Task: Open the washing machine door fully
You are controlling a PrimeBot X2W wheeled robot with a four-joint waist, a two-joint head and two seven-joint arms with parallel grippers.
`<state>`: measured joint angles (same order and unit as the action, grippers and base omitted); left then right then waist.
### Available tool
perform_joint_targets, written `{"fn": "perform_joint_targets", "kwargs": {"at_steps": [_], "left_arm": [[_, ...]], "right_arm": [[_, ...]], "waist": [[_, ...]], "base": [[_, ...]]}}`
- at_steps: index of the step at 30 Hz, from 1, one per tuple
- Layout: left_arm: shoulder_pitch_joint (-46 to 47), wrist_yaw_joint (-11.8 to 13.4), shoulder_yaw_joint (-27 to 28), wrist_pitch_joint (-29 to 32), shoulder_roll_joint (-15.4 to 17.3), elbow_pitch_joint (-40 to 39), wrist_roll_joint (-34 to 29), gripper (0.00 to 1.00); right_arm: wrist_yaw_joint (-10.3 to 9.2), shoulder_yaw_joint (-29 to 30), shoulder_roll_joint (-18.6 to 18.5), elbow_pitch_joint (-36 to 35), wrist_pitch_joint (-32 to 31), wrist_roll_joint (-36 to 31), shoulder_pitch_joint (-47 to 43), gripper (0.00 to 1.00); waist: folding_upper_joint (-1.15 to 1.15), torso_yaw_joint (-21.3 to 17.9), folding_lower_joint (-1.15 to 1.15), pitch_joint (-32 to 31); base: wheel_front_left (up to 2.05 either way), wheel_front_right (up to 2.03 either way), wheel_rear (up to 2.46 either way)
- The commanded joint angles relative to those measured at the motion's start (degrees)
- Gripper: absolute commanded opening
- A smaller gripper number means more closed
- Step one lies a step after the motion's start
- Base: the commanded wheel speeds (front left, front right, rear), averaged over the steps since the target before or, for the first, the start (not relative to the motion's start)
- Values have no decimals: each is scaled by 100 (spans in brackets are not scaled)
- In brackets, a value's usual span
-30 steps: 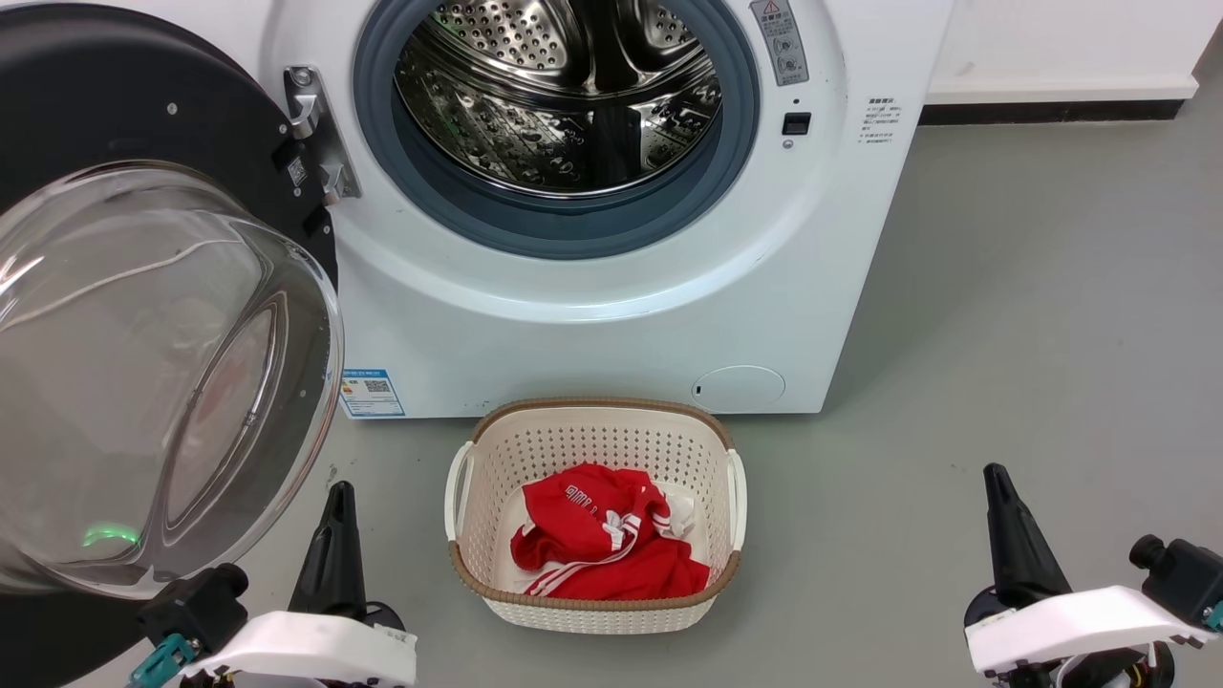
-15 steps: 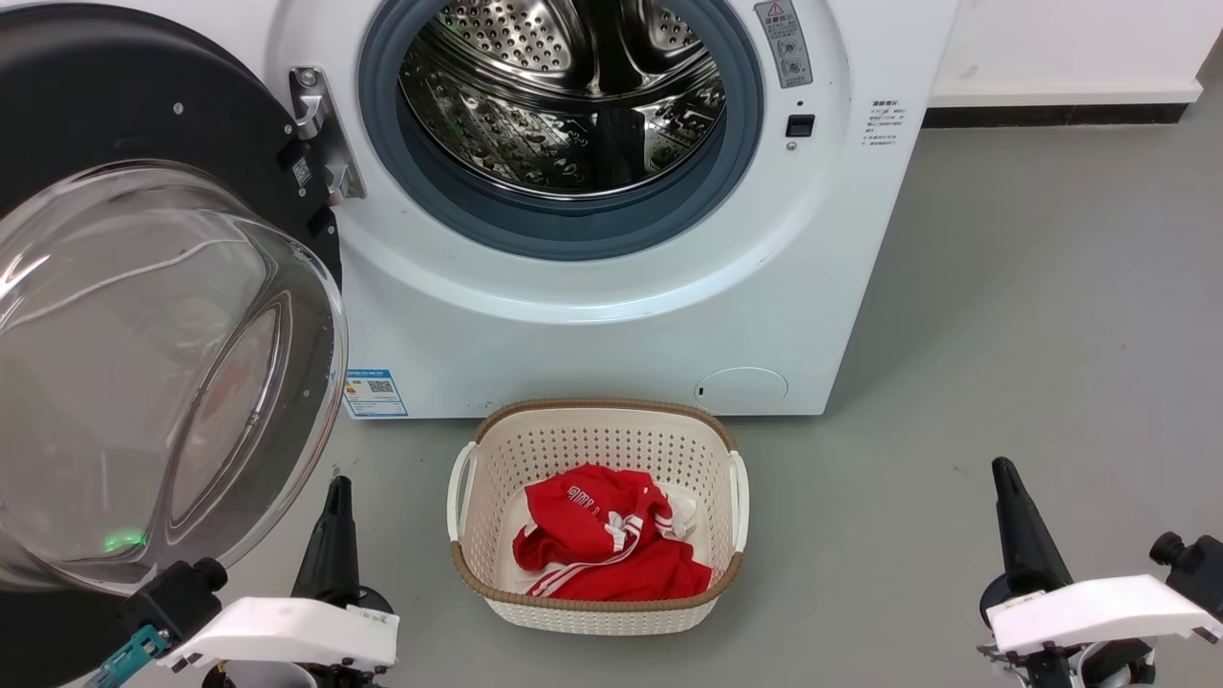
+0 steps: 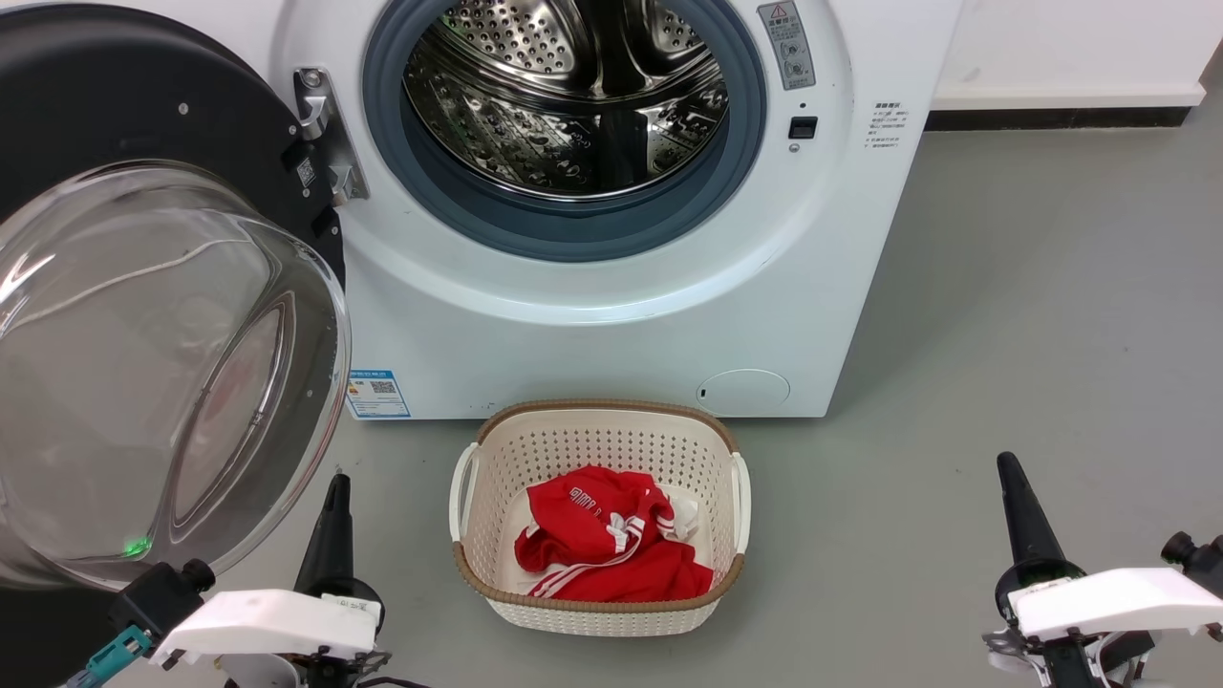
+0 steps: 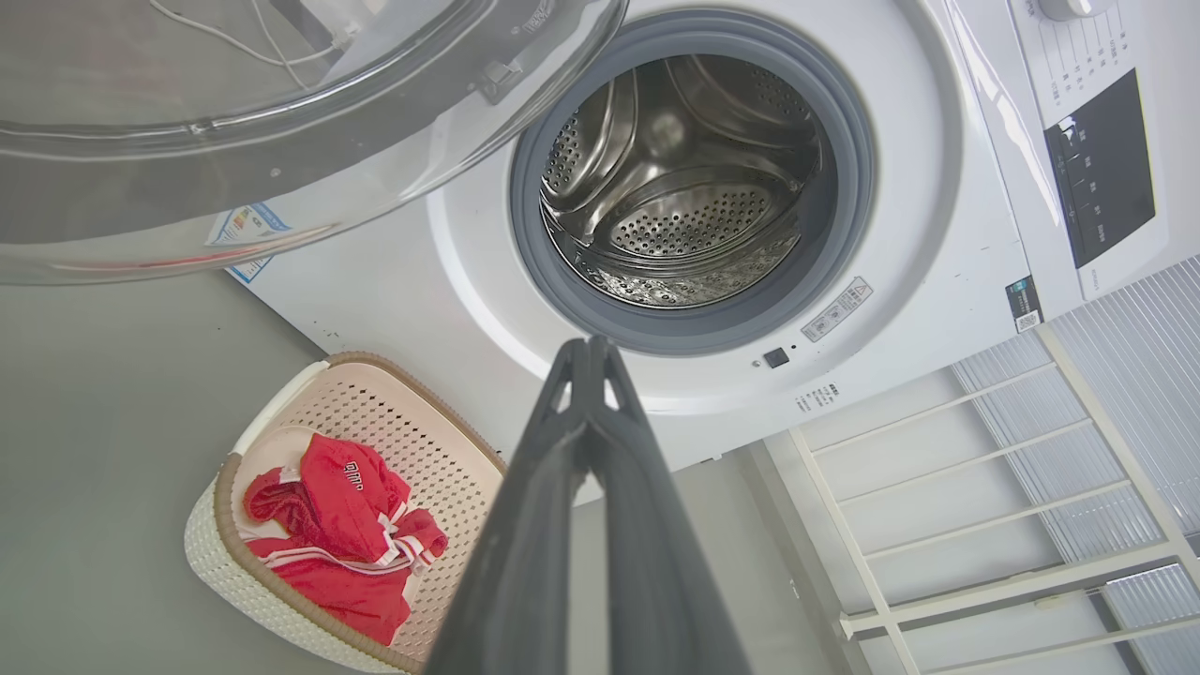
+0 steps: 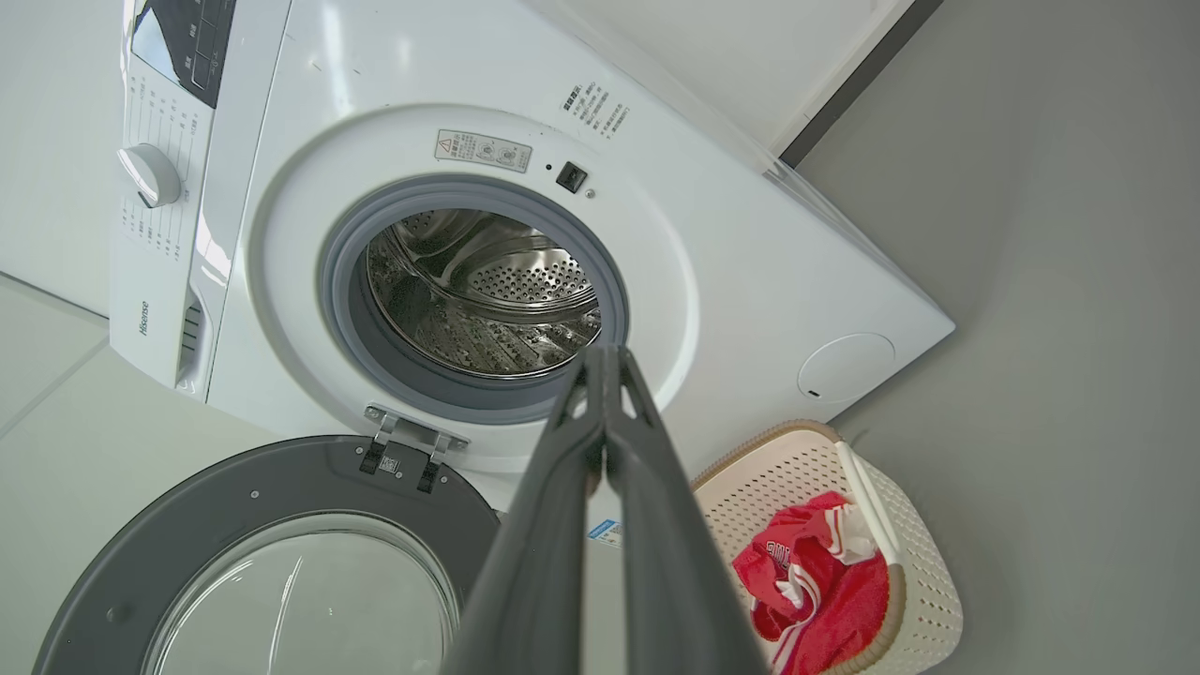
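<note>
Head view: one washing machine (image 3: 611, 315), one washing machine door (image 3: 124, 115), one cream basket (image 3: 599, 612) holding one red garment (image 3: 602, 559), and two grippers. The washing machine stands on a grey floor (image 3: 1003, 334) with its back toward a white wall (image 3: 1051, 48) that has a dark skirting strip. The door is swung wide open on its metal hinge (image 3: 320, 134) at the machine's left edge, with its clear glass bowl (image 3: 143, 382) facing away from the machine; the steel drum (image 3: 564, 96) is exposed. The basket sits on the floor directly in front of the machine, near its base. The left gripper (image 3: 336, 483) is in front of the machine's left side, close beside the bowl's lower rim and apart from it. The right gripper (image 3: 1008, 468) is in front of the machine's right side, well apart from the door. Left wrist view: the left gripper's two fingers are pressed together to the tip, with nothing between them, pointing at the machine's front just below the grey gasket (image 4: 848, 187); the glass bowl spans the upper left, and a white barred frame (image 4: 984, 487) stands beside the machine. Right wrist view: the right gripper's fingers are likewise pressed together and empty, pointing at the machine's opening; the door hangs from the machine beside them.
</note>
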<state>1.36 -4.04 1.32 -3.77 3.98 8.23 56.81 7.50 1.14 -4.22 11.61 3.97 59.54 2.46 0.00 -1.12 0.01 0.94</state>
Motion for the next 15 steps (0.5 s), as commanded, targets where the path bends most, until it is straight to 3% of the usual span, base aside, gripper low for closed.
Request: {"fn": "perform_joint_targets", "kwargs": {"at_steps": [1, 15], "left_arm": [[127, -41, 28, 24, 37, -20, 145, 0], [227, -123, 109, 253, 36, 133, 1061, 0]], "right_arm": [[0, 18, -43, -32, -28, 158, 136, 0], [0, 96, -43, 34, -251, 1005, 203, 0]], "waist": [[0, 2, 0, -1], [0, 24, 0, -17]], "base": [[0, 0, 0], [0, 0, 0]]}}
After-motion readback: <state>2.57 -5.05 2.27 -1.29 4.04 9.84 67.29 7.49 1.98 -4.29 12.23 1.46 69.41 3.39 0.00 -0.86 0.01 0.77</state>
